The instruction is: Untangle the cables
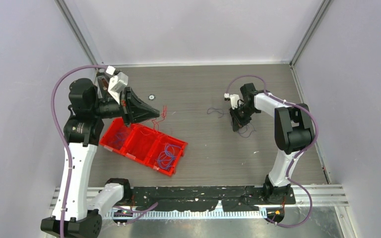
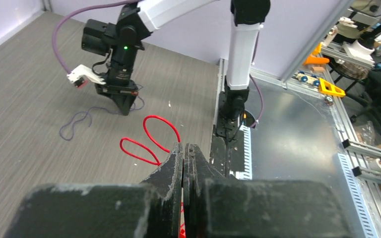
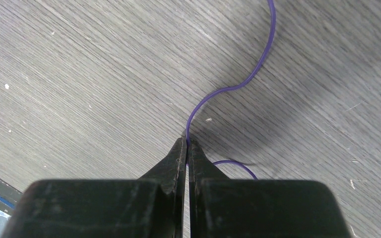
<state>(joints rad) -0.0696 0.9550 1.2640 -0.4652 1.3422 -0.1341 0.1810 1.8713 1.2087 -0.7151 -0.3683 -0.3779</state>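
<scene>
red cable [image 2: 156, 116], purple cable [image 3: 228, 89], red tray [image 1: 177, 157], grey woodgrain table [image 1: 203, 153]

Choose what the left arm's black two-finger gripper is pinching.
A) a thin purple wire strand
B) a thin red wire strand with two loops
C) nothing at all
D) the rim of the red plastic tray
B: in the left wrist view the left gripper is shut on the thin red wire strand, whose two loops stick out past the fingertips. The thin purple wire strand is in the right gripper.
</scene>
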